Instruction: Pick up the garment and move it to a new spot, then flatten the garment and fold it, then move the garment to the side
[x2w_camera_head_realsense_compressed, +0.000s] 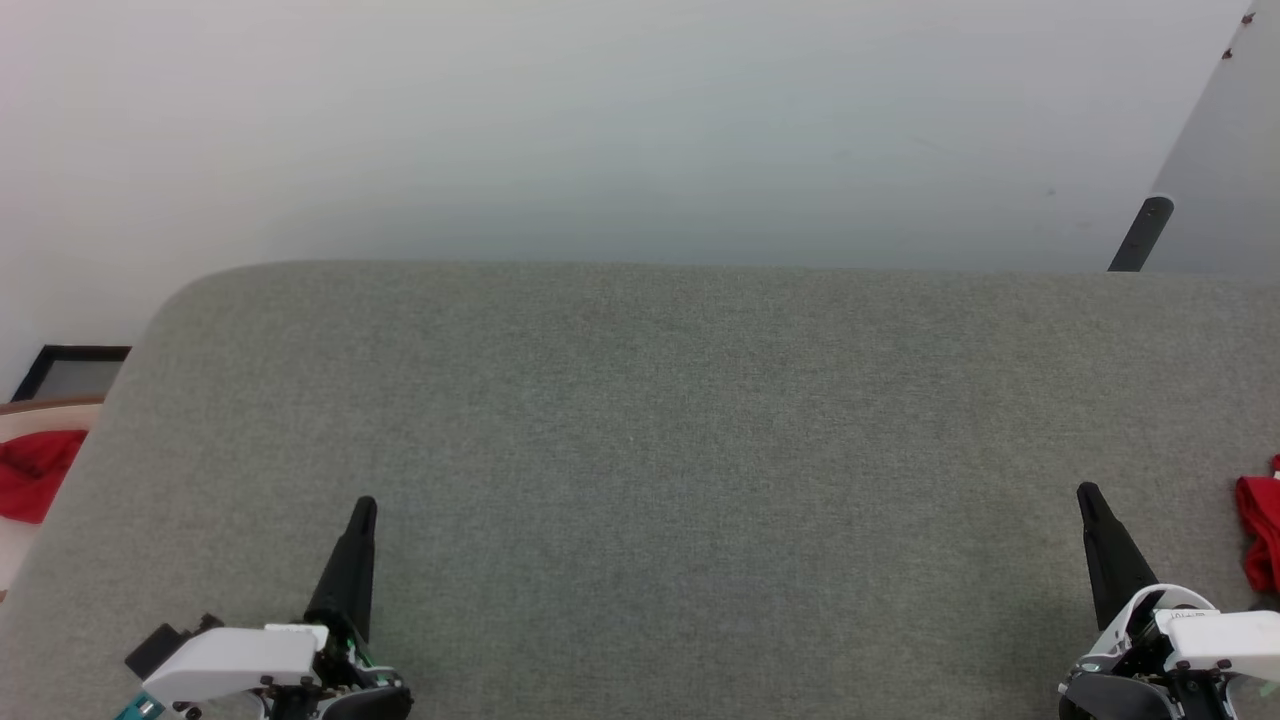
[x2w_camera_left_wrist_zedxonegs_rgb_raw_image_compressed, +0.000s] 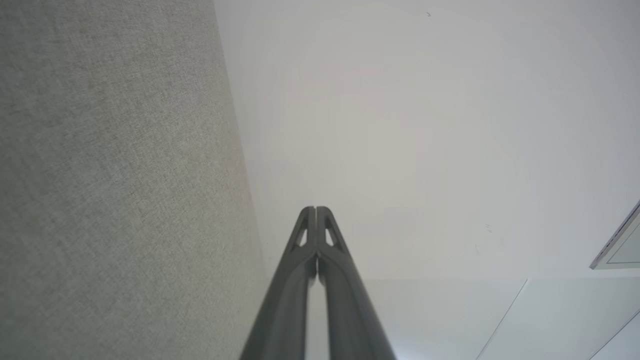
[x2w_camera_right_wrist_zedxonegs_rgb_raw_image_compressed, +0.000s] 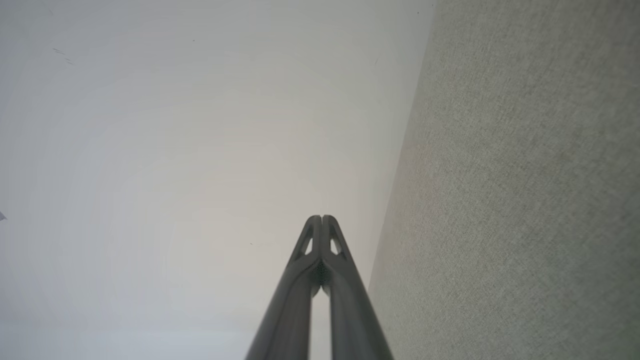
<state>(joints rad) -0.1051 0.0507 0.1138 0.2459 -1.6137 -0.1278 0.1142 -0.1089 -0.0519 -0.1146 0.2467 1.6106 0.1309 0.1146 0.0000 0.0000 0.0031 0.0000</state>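
Jaws pressed together on left gripper (x2w_camera_head_realsense_compressed: 365, 505) and right gripper (x2w_camera_head_realsense_compressed: 1087, 492), over grey fabric surface (x2w_camera_head_realsense_compressed: 640, 450). Bunched red garment (x2w_camera_head_realsense_compressed: 1260, 535), probably the jersey, lies at surface's right edge, cut off by frame. Beyond left edge, red cloth scrap (x2w_camera_head_realsense_compressed: 35, 475); pale floor (x2w_camera_head_realsense_compressed: 640, 130) behind.

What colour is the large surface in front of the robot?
The surface is plain grey fabric, finely woven; the head view shows it best.

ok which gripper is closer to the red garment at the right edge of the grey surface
Right. The right gripper sits just left of the garment, not touching it; the left gripper is far across the grey surface, near its left side.
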